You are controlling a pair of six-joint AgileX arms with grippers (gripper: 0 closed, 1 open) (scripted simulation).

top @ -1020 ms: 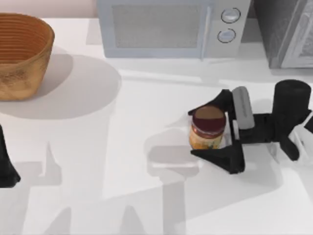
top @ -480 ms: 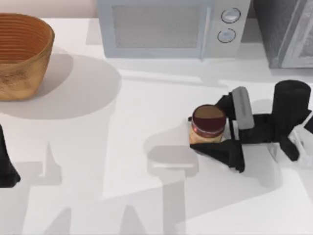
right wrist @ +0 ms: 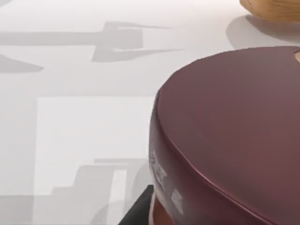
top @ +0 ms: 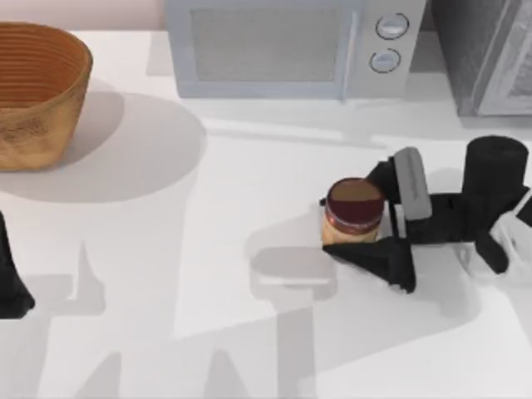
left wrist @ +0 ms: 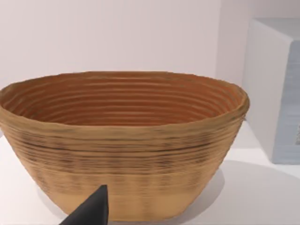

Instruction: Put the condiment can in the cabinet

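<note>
**Q:** Maroon lid, orange-yellow label: where do we find the condiment can (top: 354, 213)?

**A:** We find it upright on the white counter (top: 208, 274), right of centre in the top view, in front of the white microwave (top: 283, 46). Our right tool (top: 359, 218) brackets it, one finger along the far side of the jar and one along the near side. In the right wrist view the lid (right wrist: 234, 131) sits very close under the camera, with a dark finger edge just beside the jar's wall.

**Q:** How do we describe that tool's state?

**A:** We read its fingers as drawn in narrow against the jar's sides, so we judge the can to be held. The can appears to stand on the counter, not lifted.

**Q:** And our left tool?

**A:** Our left arm is parked at the left edge of the counter. In the left wrist view one dark fingertip (left wrist: 93, 208) shows in front of the woven basket (left wrist: 122, 140); we cannot tell how wide that tool stands.

**Q:** How far along are we?

**A:** We judge the grasp as made. Everything after it is left: lifting the can, carrying it to the grey cabinet (top: 486, 54) at the far right corner, and setting it inside. The cabinet is well apart from the can.
</note>
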